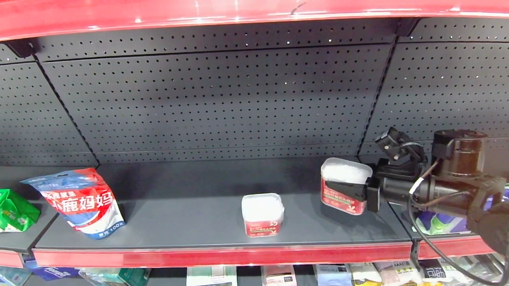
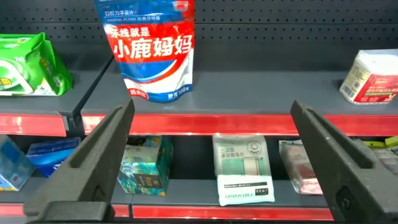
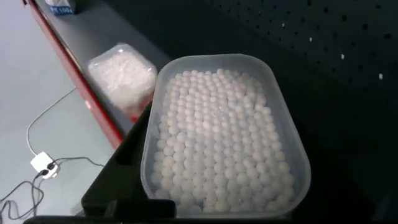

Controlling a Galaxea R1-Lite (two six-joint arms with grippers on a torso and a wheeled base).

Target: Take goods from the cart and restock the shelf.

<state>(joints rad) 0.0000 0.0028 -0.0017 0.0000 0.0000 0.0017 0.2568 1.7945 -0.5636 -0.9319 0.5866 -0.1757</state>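
At the shelf's [image 1: 189, 204] right end, the right claw [image 1: 344, 190] pinches a tilted bead tub [image 1: 346, 171] beside its standing twin [image 1: 263, 214]. Placing seems under way: level it, lower, release. The left claw [image 2: 211, 124] hangs spread.

The standing tub [image 1: 263, 214], white-beaded, red-labelled, upright centrally on the shelf [image 1: 189, 213]; tilted tub [image 1: 345, 184], alike, toward its right end.

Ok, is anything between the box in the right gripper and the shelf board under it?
Nothing visible. The right gripper holds the box tilted over a bare stretch of shelf board; the other box stands apart to its left.
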